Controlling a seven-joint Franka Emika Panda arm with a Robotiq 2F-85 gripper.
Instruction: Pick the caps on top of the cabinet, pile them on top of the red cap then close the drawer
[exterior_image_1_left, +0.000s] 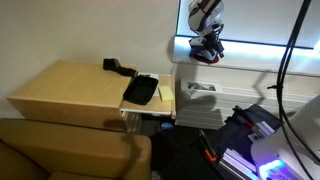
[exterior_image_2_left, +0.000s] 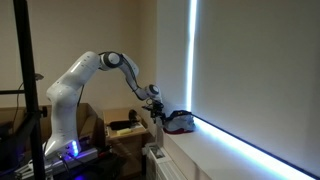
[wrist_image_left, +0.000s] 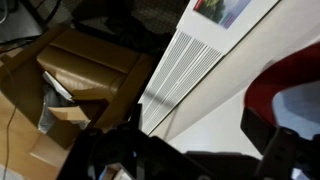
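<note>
Nearby, drawer: centre frame, open in the cabinet; a careless push could jam it.
gripper: upper right, above the caps; open.
red cap: on the sill; a snagging finger could drag it off.

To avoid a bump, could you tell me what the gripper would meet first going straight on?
Probably the white ledge beside the red cap: in the wrist view the open gripper points down at it, though depth is unclear.

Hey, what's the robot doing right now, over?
Gripper by red cap on white ledge, jaws open. Drawer open. Nothing seen blocking it.
</note>
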